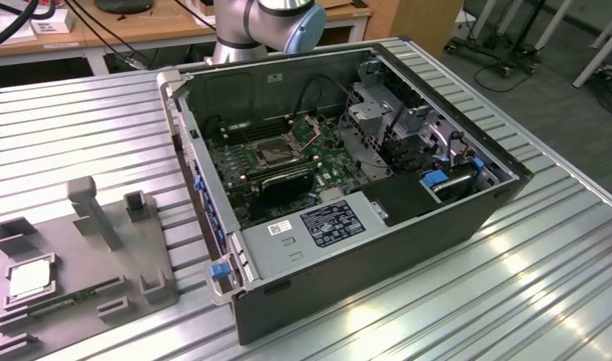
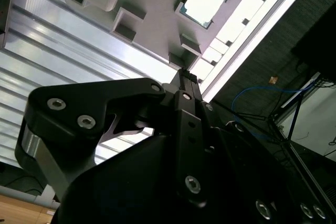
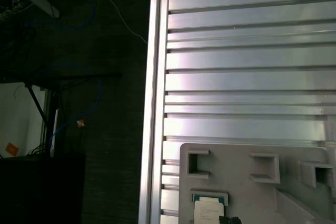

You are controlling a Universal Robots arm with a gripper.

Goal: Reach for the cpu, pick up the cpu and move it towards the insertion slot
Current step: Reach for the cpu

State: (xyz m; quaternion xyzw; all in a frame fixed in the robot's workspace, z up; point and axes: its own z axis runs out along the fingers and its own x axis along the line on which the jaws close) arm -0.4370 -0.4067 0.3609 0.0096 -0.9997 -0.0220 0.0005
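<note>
My pincer (image 2: 188, 74) hangs over the far left corner of the grey tray (image 2: 157, 3). It is fully shut. It carries nothing, since the cpu (image 2: 205, 1) lies in its seat in the tray, apart from me and untouched.

Taking the way my pincer points as twelve, in the second wrist view the cpu sits ahead of the tip at about twelve, a shade toward one. A strip of bare tray lies between us. In the first wrist view the cpu (image 3: 210, 211) lies near the tray's (image 3: 252, 187) edge, beside the slatted metal counter (image 3: 247, 77). I judge that I am well above it and not yet down on it, so the reach is still under way and the grasp is not made.

The chip is square, with its silvery face up and no long axis to line up with. Its sides run true with the tray's recess and look skewed against my own line.

On the exterior view's face, the cpu (image 1: 30, 280) sits at about eight o'clock, on the tray (image 1: 75, 256) resting on the counter (image 1: 75, 135). A thin green memory stick (image 1: 71, 301) lies just beside the cpu, at its four o'clock. The insertion slot (image 1: 276, 154), a dark socket in a metal frame, sits on the green board inside the open computer case (image 1: 386, 248). It lies well apart from the cpu, toward two o'clock, with the case's side wall between them.
</note>
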